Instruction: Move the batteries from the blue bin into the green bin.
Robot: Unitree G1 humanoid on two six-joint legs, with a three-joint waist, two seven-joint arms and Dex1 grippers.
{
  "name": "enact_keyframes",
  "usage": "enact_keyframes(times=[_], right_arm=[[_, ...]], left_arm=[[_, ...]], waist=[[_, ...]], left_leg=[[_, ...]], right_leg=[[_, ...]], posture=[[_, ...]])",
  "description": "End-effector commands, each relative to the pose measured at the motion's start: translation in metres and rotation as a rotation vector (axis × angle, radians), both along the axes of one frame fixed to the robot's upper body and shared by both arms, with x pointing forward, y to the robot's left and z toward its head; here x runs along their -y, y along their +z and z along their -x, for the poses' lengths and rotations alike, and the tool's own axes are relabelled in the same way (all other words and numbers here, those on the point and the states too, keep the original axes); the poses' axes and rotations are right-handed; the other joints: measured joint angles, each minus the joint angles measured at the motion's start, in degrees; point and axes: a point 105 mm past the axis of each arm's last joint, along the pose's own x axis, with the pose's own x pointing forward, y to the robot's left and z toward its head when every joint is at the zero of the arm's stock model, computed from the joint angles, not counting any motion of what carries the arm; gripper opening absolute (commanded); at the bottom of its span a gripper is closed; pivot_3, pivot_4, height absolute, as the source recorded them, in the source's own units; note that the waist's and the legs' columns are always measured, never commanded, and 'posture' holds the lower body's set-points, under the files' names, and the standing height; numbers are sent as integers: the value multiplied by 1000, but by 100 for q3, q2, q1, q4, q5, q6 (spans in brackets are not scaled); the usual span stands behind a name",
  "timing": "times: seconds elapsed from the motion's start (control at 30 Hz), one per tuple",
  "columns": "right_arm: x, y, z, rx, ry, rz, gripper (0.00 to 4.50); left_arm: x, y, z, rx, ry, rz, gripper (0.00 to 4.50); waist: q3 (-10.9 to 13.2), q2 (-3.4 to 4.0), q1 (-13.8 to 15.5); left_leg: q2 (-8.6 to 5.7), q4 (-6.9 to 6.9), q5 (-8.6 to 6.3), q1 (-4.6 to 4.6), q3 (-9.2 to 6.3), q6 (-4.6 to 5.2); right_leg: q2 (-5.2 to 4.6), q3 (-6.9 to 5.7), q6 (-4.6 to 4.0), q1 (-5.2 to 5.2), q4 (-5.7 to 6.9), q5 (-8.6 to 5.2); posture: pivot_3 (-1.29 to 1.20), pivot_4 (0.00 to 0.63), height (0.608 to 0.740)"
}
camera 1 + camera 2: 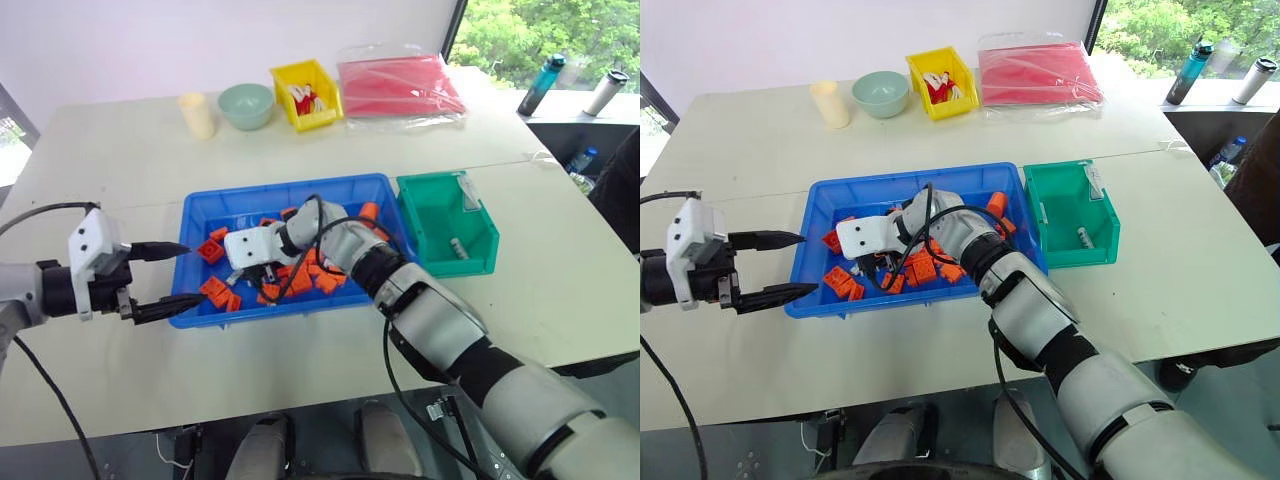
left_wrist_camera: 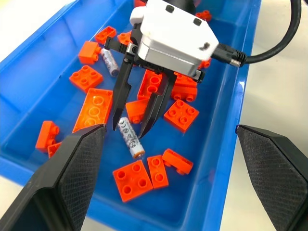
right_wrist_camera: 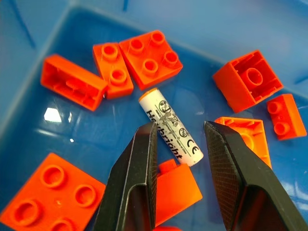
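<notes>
I'm watching the right gripper [image 2: 131,126] hanging over a battery [image 3: 171,134] on the floor of the blue bin [image 1: 200,205] among orange bricks [image 3: 151,58]; its fingers are standing partly open, straddling it and gripping nothing. In the right wrist view the battery's long axis is running from 11 to 5 o'clock, skewed across the gap. The left gripper [image 1: 165,279] is waiting wide open and empty at the bin's 9 o'clock rim, farther off; another battery [image 1: 457,246] is lying in the green bin [image 1: 432,195].
</notes>
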Motion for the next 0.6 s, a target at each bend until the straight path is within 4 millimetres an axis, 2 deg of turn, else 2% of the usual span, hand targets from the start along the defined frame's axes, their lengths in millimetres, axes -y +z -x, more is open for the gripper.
enact_keyframes(times=[0.03, 0.3, 0.4, 0.43, 0.47, 0.6], right_arm=[[-8, 10, 2, 58, 56, 10, 1567], [-8, 1, 9, 66, 122, 74, 1567], [-12, -1, 13, 46, 135, 72, 704], [-13, -1, 13, 48, 134, 71, 194], [-13, -1, 12, 49, 126, 66, 48], [-11, 3, 9, 31, 101, 39, 48]], left_arm=[[0, 12, 5, 58, 10, 6, 4500], [-1, 10, 10, 63, 37, 11, 4500], [-1, 10, 10, 65, 42, 13, 4500], [0, 10, 9, 66, 42, 14, 4500], [0, 10, 9, 67, 42, 16, 4500], [2, 9, 7, 64, 37, 25, 4500]], waist=[[0, 0, 6], [0, 1, 6], [0, 1, 3], [0, 1, 4], [0, 1, 4], [0, 1, 13]], left_leg=[[0, 0, -1, 1, -1, -1], [1, -3, -4, 7, -4, -6], [2, -5, -4, 19, -3, -8], [2, -5, -5, 22, -3, -9], [2, -5, -5, 24, -3, -9], [3, -6, -6, 27, -4, -11]], right_leg=[[0, 0, 0, 0, 0, 0], [3, 0, -1, 5, 1, 0], [3, 0, -1, 14, 3, 0], [3, 1, -1, 15, 4, 0], [3, 1, -1, 15, 4, 0], [5, 1, -1, 16, 9, 0]], posture=[[0, 150, 740], [0, 150, 740], [0, 150, 740], [0, 150, 740], [0, 150, 740], [0, 150, 740]])
